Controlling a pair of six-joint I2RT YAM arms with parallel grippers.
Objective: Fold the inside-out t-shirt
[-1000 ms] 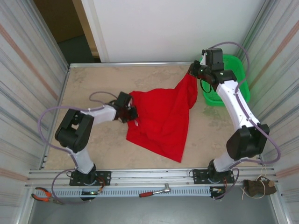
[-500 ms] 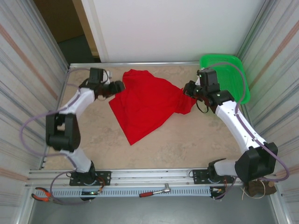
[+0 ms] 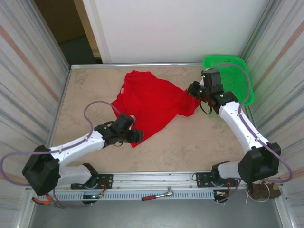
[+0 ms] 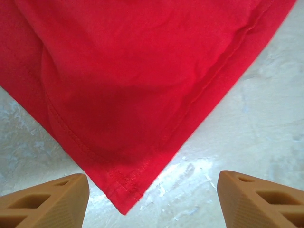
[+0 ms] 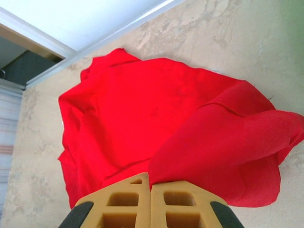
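The marbled desk (image 3: 204, 142) carries the inside-out t-shirt (image 3: 152, 102), which lies mostly flat from its middle toward the far edge. A green mesh basket (image 3: 235, 78) sits at the far right corner. The right pincer (image 3: 192, 89) is pressed together on the shirt's right edge, lifting a fold. The left pincer (image 4: 153, 199) hangs spread over the shirt's near corner, gripping nothing.

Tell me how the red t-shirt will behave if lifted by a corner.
Probably floppy: the t-shirt bunches and folds where the right end effector pinches it. Likely light, as it looks like thin cloth lying in soft wrinkles. Lifted by a corner, it would probably drape and trail, not stay flat.
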